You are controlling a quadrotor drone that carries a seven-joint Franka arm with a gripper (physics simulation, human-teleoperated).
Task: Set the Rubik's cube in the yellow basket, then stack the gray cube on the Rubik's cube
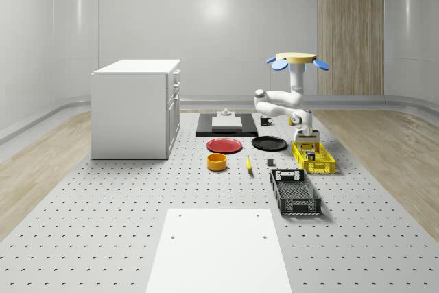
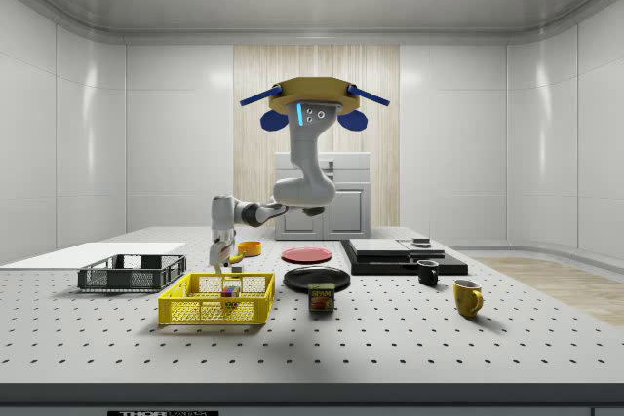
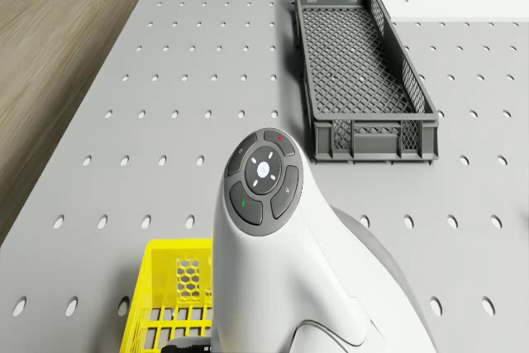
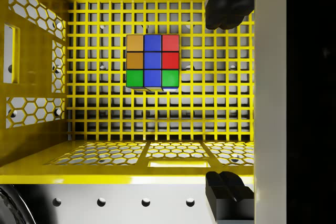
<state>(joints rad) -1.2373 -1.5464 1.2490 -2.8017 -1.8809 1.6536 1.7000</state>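
- Gripper (image 4: 227, 100) hangs over the yellow basket (image 4: 37, 103), fingers spread and empty; the drone (image 2: 314, 104) hovers above.
- Rubik's cube (image 4: 153, 61) lies on the basket floor directly below.
- Step one looks finished; next, fetching the gray cube.

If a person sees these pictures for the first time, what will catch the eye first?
The drone hovering above the perforated table, its white arm bent down toward the yellow basket. Next, the colourful Rubik's cube lying on the basket's floor, with the open hand above it.
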